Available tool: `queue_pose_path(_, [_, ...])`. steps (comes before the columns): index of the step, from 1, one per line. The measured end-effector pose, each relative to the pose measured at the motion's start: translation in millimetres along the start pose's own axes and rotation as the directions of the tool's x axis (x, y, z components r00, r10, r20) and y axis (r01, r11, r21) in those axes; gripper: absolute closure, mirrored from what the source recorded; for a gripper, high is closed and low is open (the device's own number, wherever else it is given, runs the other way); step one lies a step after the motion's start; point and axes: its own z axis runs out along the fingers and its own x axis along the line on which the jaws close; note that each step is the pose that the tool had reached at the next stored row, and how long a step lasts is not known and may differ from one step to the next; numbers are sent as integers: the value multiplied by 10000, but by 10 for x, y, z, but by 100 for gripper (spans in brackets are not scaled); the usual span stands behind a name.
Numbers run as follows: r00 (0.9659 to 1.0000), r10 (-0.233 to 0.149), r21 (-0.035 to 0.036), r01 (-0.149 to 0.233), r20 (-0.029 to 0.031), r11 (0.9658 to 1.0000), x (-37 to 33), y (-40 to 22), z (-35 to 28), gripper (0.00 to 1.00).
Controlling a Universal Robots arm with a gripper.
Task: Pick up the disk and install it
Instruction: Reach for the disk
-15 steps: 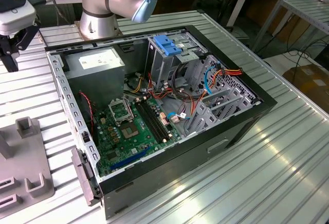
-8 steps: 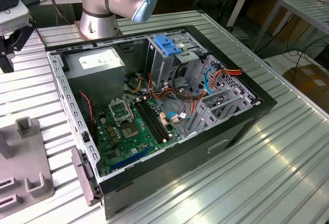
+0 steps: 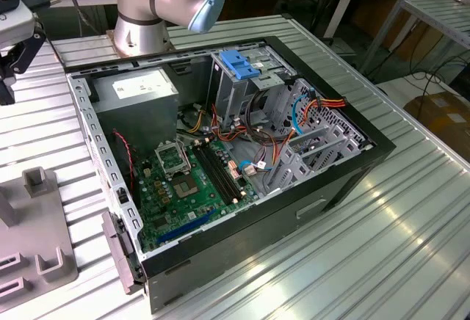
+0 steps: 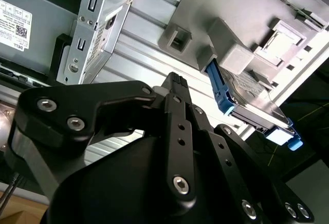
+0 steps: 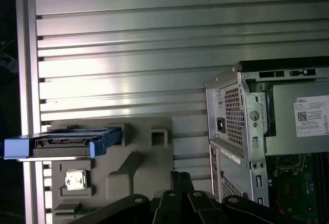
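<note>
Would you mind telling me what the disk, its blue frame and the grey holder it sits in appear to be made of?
By its look, the disk is bare metal: silver-grey with a dull sheen. Its blue frame is probably moulded plastic, given the uniform matte colour. The grey holder also seems to be plastic, possibly printed: matte, with blocky rounded edges.

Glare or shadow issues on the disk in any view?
First wrist view: bright glare band on the table, the disk clear of it and evenly lit. Second wrist view: gripper dark in the foreground, disk well lit behind. Exterior view: sheen on the table, computer case interior partly shadowed.
</note>
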Motion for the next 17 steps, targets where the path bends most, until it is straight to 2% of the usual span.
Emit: queue_pose_path(17, [10000,0,-1,0,1,10000,145,-11,-4,90])
